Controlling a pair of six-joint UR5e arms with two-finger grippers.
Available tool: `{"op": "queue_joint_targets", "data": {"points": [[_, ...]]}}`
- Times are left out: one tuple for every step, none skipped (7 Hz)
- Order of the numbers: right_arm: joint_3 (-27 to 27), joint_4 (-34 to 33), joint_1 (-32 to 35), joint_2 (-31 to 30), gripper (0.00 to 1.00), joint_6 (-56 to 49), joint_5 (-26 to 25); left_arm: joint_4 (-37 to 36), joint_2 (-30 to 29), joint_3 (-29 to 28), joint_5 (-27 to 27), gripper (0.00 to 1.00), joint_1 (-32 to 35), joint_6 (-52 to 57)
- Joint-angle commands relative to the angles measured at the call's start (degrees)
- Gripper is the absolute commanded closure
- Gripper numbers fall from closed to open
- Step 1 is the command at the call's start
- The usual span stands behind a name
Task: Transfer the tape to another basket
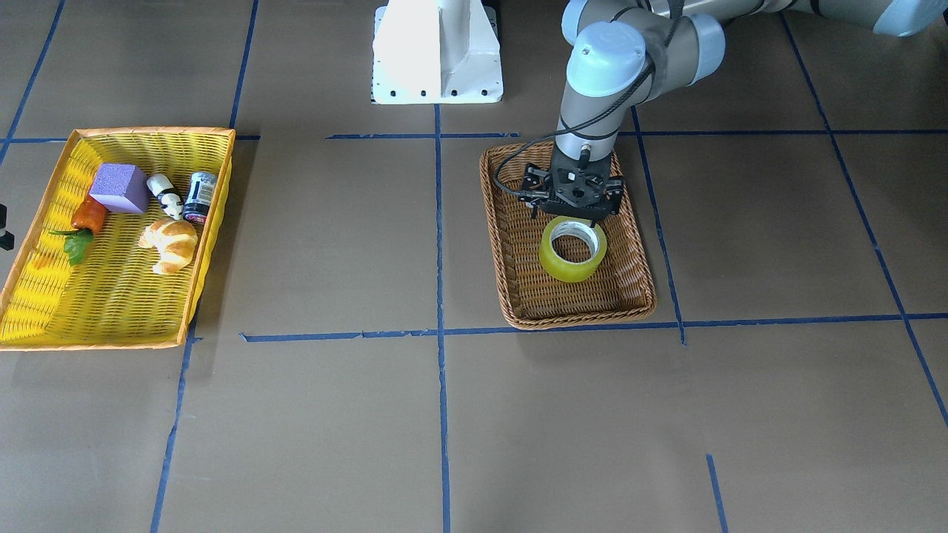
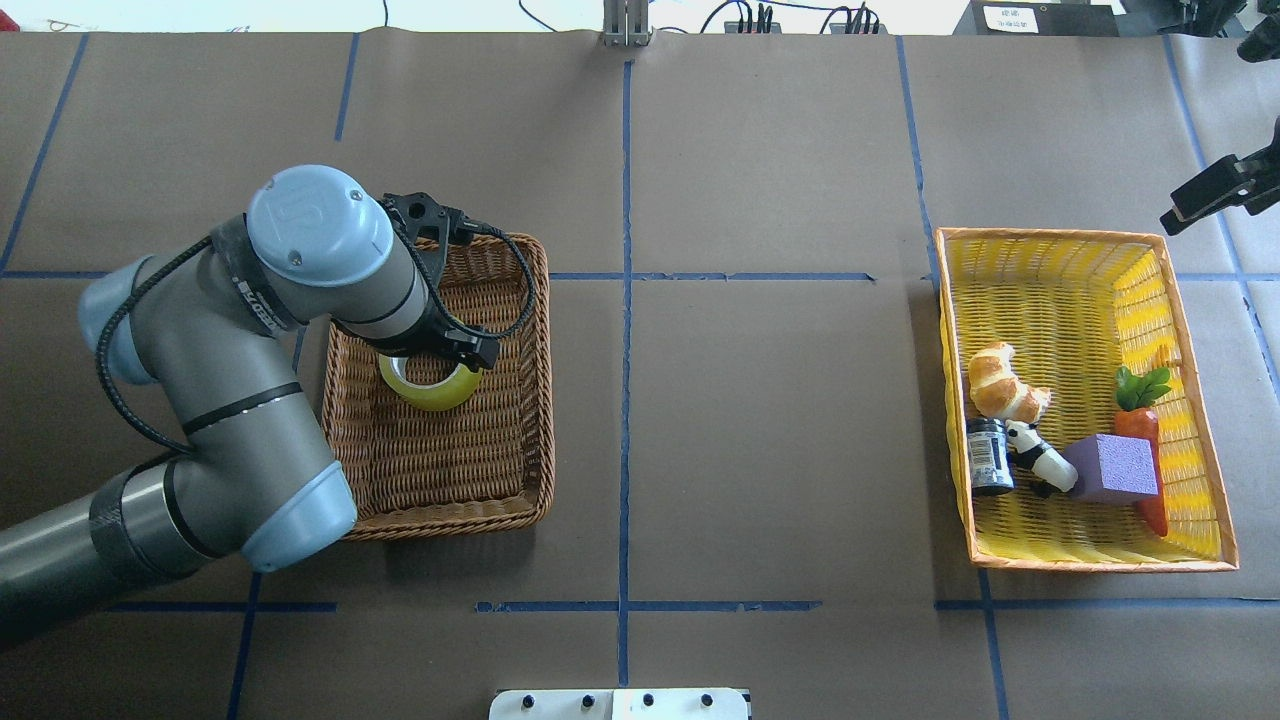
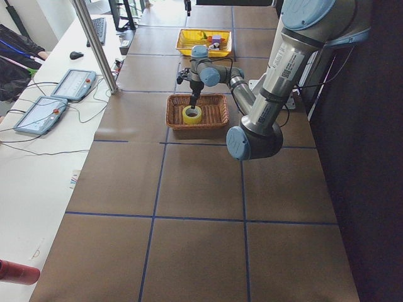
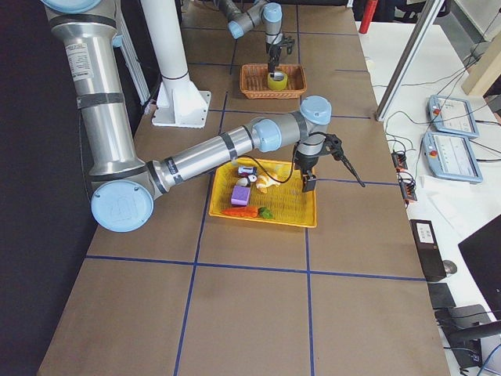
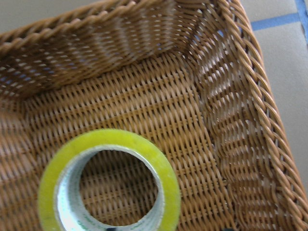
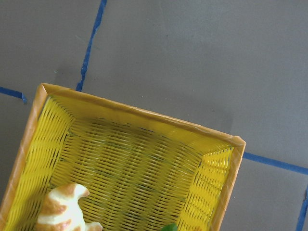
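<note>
tape (image 1: 569, 271) in basket (image 1: 578, 320) | left jaws open; grip empty | right jaws likewise

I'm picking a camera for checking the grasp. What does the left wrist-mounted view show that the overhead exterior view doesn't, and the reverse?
Only the left wrist view: the hollow core of the tape unblocked, weave visible through it. Only the overhead: the left arm covering part of the tape, plus the yellow basket holding a croissant and other items. Both: the tape lying flat inside the brown basket.
</note>
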State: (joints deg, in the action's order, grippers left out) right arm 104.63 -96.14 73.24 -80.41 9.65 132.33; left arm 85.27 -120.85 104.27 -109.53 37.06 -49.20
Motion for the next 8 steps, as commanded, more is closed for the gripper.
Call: {"op": "queue_joint_targets", "data": {"points": [[-0.3, 0.0, 1.2, -2.8, 0.0, -2.9, 1.7, -5.7, 1.1, 2.0, -9.5, 0.0, 10.6, 11.1], [-1.6, 0.3, 2.9, -4.4, 0.0, -6.7, 3.5, -6.0, 4.2, 2.1, -11.8, 0.0, 14.8, 16.9], [-2.7, 0.3, 6.4, -6.8, 0.0, -10.3, 4.2, -6.1, 6.9, 2.2, -13.0, 0.0, 19.1, 25.0], [-4.0, 0.3, 9.9, -10.5, 0.0, -15.9, 4.5, -6.0, 10.3, 1.8, -19.3, 0.0, 25.2, 30.6], [-7.0, 0.3, 14.2, -10.9, 0.0, -19.3, 4.6, -5.8, 12.5, 1.1, -22.3, 0.0, 30.0, 34.6], [-9.9, 0.3, 17.3, -12.1, 0.0, -21.7, 4.7, -5.9, 16.4, 0.8, -22.4, 0.0, 33.7, 41.7], [-10.6, 0.4, 19.2, -13.4, 0.0, -23.0, 4.8, -5.8, 18.0, -0.8, -22.5, 0.0, 37.7, 45.5], [-10.2, 1.7, 19.6, -13.3, 0.0, -22.1, 4.8, -5.7, 20.2, -1.1, -22.5, 0.0, 39.0, 48.6]]}}
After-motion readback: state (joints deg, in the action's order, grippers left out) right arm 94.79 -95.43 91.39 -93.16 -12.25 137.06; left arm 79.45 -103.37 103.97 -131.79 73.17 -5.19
